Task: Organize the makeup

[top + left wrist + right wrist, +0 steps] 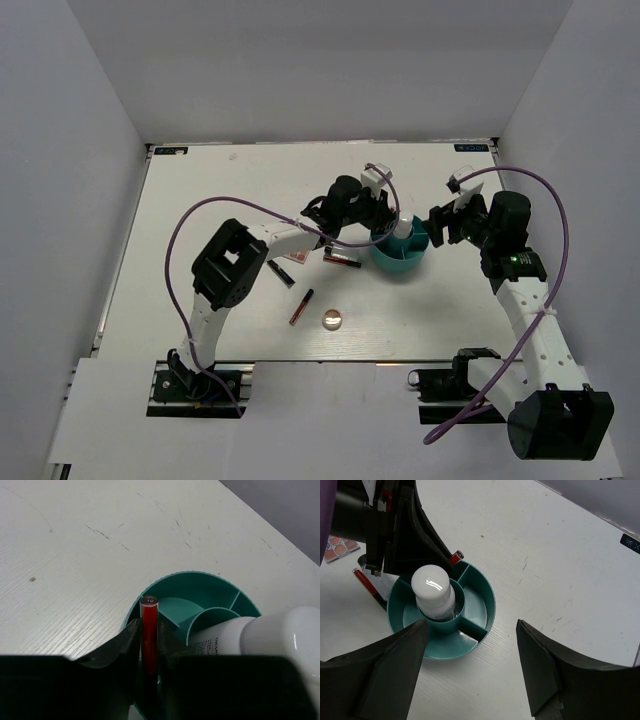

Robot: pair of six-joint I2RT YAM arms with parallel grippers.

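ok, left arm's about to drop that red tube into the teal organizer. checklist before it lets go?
1. Left jaws shut on red tube: ok.
2. Tube end inside teal organizer's rim: cannot tell; it sits right at the edge.
3. Outer compartments free: ok, those visible look empty.
4. White bottle upright in centre cup: ok.
5. Right jaws open, gripping nothing: ok.
6. Table sorted: not ok; round compact and pencil lie loose.
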